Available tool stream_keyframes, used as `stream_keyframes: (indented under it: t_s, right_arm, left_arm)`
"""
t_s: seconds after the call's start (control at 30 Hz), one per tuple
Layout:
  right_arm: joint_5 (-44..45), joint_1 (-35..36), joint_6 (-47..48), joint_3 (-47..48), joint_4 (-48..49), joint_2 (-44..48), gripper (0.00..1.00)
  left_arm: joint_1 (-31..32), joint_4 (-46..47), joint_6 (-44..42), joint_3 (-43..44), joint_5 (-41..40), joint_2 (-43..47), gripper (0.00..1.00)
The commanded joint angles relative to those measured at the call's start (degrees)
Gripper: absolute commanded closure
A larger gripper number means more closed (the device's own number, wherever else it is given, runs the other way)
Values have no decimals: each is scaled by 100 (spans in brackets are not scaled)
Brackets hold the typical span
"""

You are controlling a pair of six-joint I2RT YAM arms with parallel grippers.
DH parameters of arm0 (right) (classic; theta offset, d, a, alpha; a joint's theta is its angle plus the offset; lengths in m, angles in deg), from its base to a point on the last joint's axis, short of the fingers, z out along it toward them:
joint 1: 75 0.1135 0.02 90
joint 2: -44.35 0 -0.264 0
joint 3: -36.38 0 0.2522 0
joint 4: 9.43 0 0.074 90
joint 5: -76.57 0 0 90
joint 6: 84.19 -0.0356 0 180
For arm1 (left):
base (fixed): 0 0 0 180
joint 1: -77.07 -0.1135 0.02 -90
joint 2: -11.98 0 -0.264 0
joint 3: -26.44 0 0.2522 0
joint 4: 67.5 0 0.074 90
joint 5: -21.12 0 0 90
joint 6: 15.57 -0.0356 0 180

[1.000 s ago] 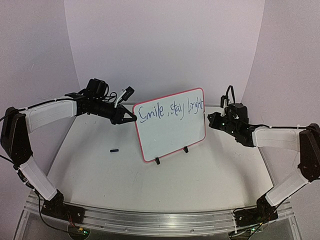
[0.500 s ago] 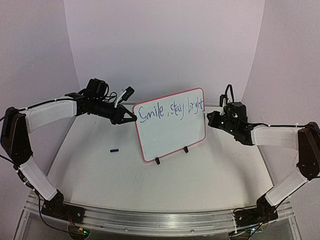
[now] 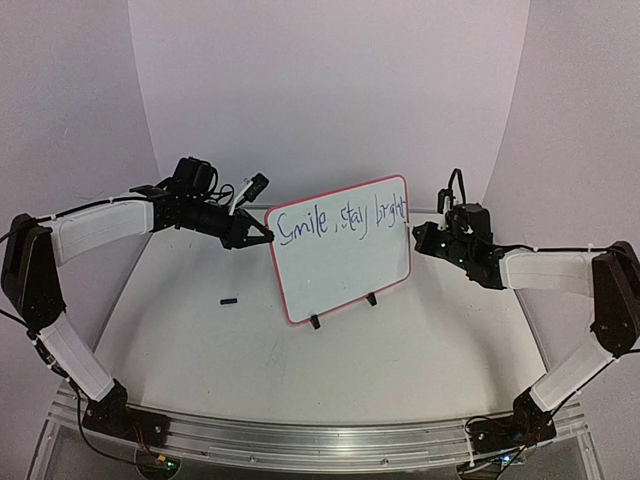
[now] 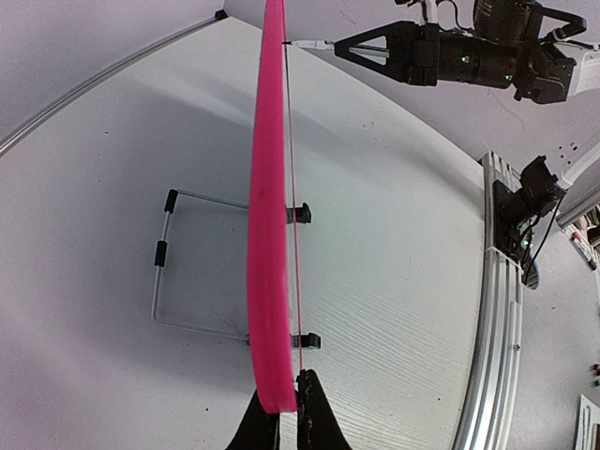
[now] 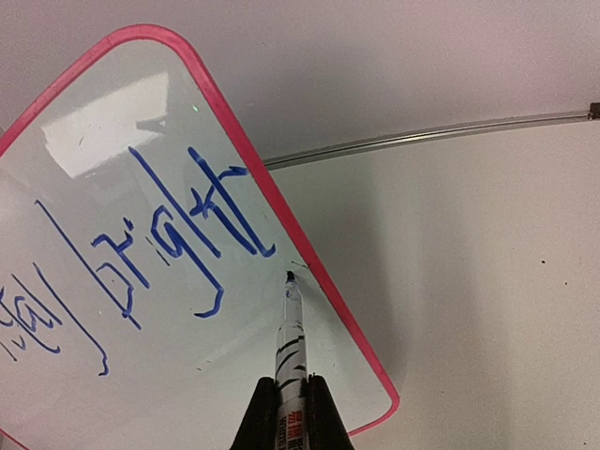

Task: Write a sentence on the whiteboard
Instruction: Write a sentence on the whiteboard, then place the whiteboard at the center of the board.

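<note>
Right arm [image 3: 545,272] crept slightly toward whiteboard [image 3: 340,275] | right gripper [image 5: 291,389] clenched on marker [image 5: 289,342], tip seemingly touching board by right frame, after sentence [image 3: 340,220] | left gripper [image 4: 281,412] pinches left frame (board stands on table [image 3: 300,370]) | risk: hard push twists board, smears letters

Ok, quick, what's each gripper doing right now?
Left gripper: closed, holding the whiteboard by its frame edge.
Right gripper: closed, holding the marker.

White table [image 3: 430,345]: whiteboard [image 3: 345,270] stands on it; small black piece [image 3: 229,300] lies left.
</note>
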Motion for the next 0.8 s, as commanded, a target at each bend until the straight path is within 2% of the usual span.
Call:
stream_keyframes:
  t_s: [0.0, 0.13, 0.5, 0.77]
  right_arm:
    - [86, -18, 65, 210, 124, -42, 100]
    - [86, -25, 23, 99, 124, 164, 100]
    - [747, -23, 89, -382, -318, 1622, 100]
    - [851, -21, 163, -425, -516, 1999, 100]
  left_arm:
    - [163, -760, -282, -76, -199, -273, 100]
    - [167, -755, -264, -75, -207, -262, 100]
    - [143, -706, -25, -146, -25, -168, 100]
    - [-76, -702, 193, -247, 169, -15, 100]
